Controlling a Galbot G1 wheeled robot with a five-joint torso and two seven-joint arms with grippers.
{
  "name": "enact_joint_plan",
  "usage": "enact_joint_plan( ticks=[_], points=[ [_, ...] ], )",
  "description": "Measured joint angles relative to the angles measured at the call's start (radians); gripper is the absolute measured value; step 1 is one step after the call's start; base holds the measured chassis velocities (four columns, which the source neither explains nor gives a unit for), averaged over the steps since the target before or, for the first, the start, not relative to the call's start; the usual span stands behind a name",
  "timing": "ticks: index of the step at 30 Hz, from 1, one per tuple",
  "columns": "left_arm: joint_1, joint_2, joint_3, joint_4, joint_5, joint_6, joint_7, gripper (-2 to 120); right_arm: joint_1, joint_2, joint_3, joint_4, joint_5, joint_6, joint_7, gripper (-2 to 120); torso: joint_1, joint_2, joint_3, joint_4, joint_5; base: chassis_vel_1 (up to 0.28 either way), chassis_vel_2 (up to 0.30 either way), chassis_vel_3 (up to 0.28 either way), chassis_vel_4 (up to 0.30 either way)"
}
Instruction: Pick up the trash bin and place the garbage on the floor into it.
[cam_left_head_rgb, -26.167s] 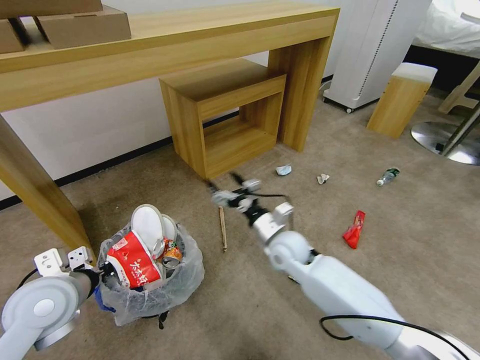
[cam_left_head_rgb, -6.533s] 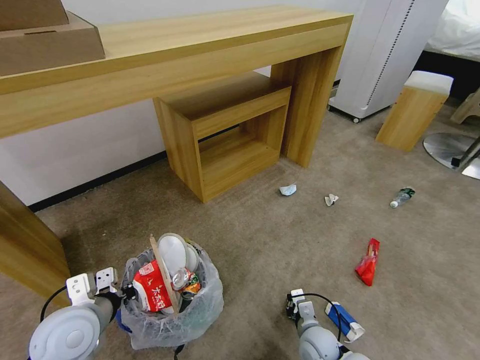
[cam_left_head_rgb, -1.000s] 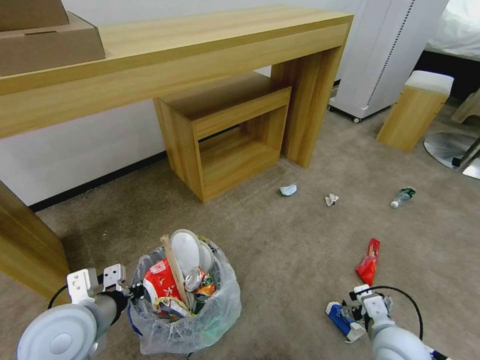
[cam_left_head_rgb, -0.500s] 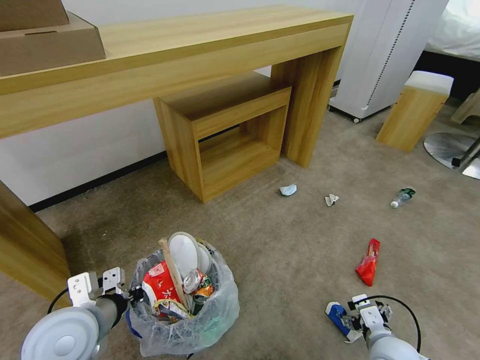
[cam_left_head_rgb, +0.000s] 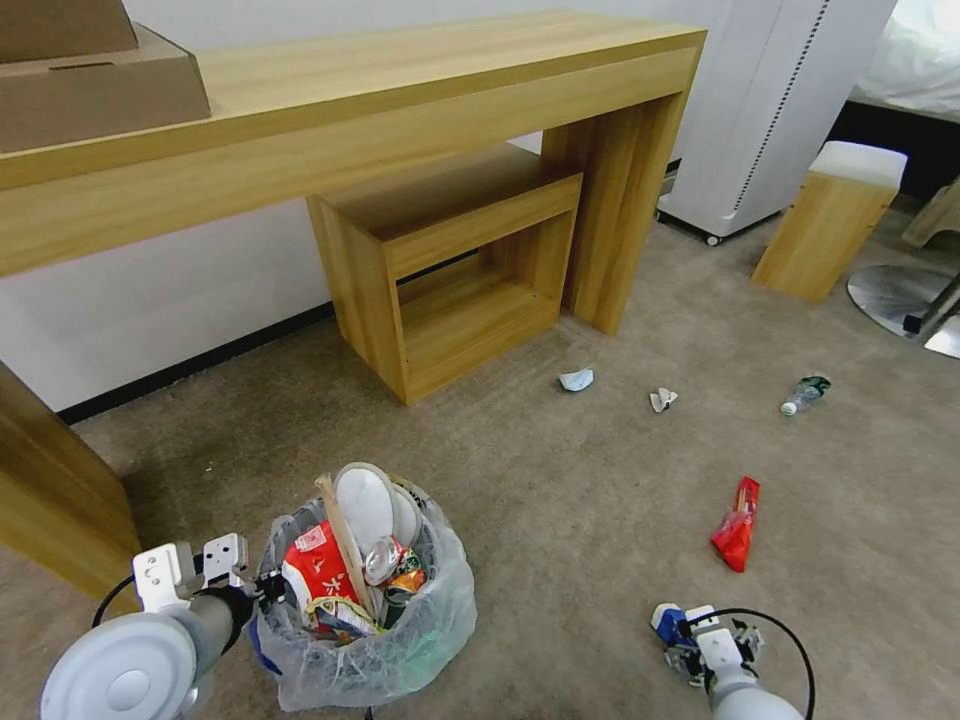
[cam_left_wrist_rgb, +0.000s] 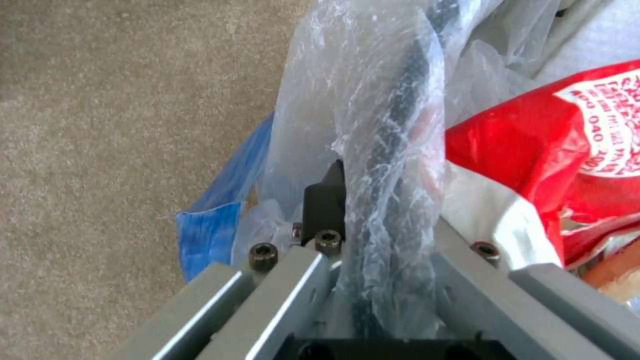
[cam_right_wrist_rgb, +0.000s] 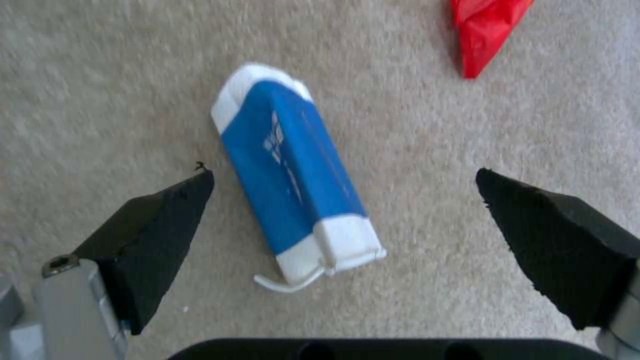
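L hand (cam_left_wrist_rgb: 373, 235) is gripping the rim of the trash bin (cam_left_head_rgb: 365, 640), fingers clamped together on the dark rim w/ the clear bag bunched over it; in the head view that hand (cam_left_head_rgb: 262, 588) is sitting at the bin's left side, low & near the robot. Bin is standing on the beige carpet floor (cam_left_head_rgb: 560, 480), stuffed w/ a white slipper (cam_left_head_rgb: 365, 500) sticking up, a wooden stick (cam_left_head_rgb: 345, 545) leaning beside it, a red-white wrapper (cam_left_head_rgb: 310, 570) and a crushed can (cam_left_head_rgb: 380, 560). A scrap of blue plastic (cam_left_wrist_rgb: 213, 225) is hanging just outside the rim next to the L hand.

R hand (cam_right_wrist_rgb: 343, 210) is hovering over a blue & white pack (cam_right_wrist_rgb: 293, 180) lying flat on the carpet, fingers (cam_right_wrist_rgb: 160, 225) spread wide apart, one on each side of the pack, not touching it. In the head view the R hand (cam_left_head_rgb: 700, 640) is showing at the bottom edge, partly covering the pack (cam_left_head_rgb: 668, 620).

Other garbage is lying on the floor: a red wrapper (cam_left_head_rgb: 737, 512) just beyond the R hand, a crumpled pale-blue wad (cam_left_head_rgb: 576, 379) near the wooden bench (cam_left_head_rgb: 350, 110), a small white wad (cam_left_head_rgb: 661, 399) & a clear bottle w/ green label (cam_left_head_rgb: 804, 393) further right, all well apart from the bin.
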Motion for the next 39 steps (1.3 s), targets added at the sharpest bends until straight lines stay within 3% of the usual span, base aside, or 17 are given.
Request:
enact_joint_plan(
  ticks=[10,22,39],
  points=[
    [-0.001,0.0,0.001,0.006,0.008,-0.001,0.004,0,-0.039,0.008,0.05,-0.027,-0.042,0.013,-0.019,100,0.0,0.0,0.0,0.0,-0.0001,0.0,0.0,0.0,0.0],
    [0.009,-0.006,-0.003,0.006,0.019,-0.003,0.011,0,-0.014,0.036,0.037,-0.078,-0.063,0.023,-0.052,100,0.0,0.0,0.0,0.0,0.0001,0.0,0.0,0.0,0.0],
    [0.011,-0.012,0.002,0.008,0.029,-0.003,0.019,0,-0.052,0.043,0.084,-0.139,-0.205,0.033,-0.116,100,0.0,0.0,0.0,0.0,0.0,0.0,0.0,0.0,0.0]
  ],
)
